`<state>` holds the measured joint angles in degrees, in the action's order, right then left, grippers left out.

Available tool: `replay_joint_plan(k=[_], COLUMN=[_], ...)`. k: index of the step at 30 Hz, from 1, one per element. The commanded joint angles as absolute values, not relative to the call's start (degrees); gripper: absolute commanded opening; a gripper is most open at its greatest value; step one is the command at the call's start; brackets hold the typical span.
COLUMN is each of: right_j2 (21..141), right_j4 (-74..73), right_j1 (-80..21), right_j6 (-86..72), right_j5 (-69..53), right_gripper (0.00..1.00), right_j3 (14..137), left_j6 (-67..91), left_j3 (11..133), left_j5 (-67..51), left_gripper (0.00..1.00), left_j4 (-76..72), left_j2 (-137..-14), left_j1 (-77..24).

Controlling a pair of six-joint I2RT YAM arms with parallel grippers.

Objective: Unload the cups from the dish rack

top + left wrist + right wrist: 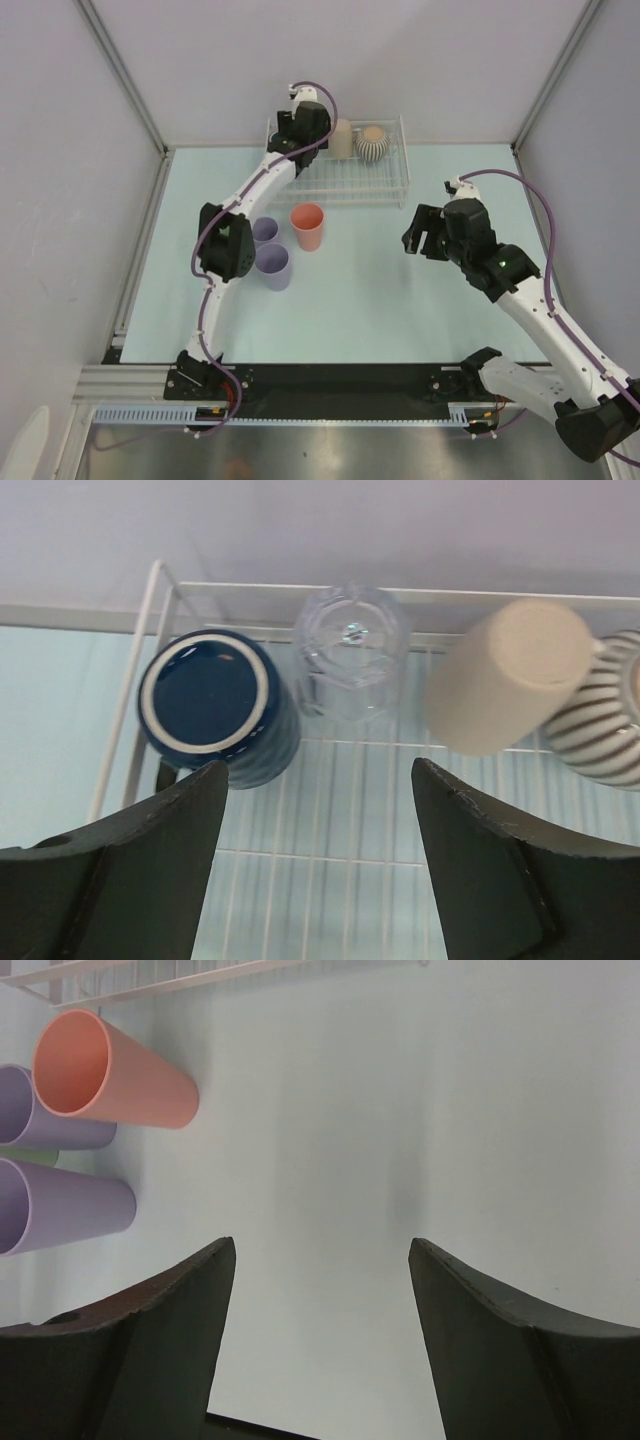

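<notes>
left gripper [320,768] spread wide — clear cup [350,655] just ahead | right gripper [322,1245] spread wide

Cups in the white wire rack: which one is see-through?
The clear glass tumbler, standing between the navy blue mug and the tan cup; the others are opaque.

The pale mint table [420,310] carried the white wire dish rack [350,185] at its far edge; just before it stood a salmon-pink cup [307,226], a lavender cup [264,231] and a second lavender cup [272,266], upright, close together.
</notes>
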<state>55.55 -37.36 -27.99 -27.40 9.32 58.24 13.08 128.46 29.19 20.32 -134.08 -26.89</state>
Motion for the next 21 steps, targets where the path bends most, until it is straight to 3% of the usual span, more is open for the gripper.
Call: replay_joint_plan(k=[1, 7, 13, 21], right_j2=[55.55, 56.6, 57.74, 58.45], right_j4=[-34.81, -34.19, -33.75, -35.77], right_j1=[-27.77, -27.77, -27.77, -27.95], right_j6=[-27.95, -27.69, -27.42, -26.98], right_j5=[8.53, 8.0, 7.56, 8.79], right_gripper=[0.76, 0.76, 0.76, 0.76], right_j3=[58.01, 58.01, 57.92, 57.48], left_j6=[14.33, 15.03, 12.31, 11.78], left_j3=[128.23, 129.55, 129.72, 138.6], left_j5=[34.97, 34.72, 24.71, 14.42], left_gripper=[0.8, 0.79, 0.81, 0.84], left_j4=[22.59, 24.09, 16.53, 11.7], left_j2=[-131.48, -132.98, -134.38, -141.85], left_j1=[-25.67, -24.26, -23.73, -23.47])
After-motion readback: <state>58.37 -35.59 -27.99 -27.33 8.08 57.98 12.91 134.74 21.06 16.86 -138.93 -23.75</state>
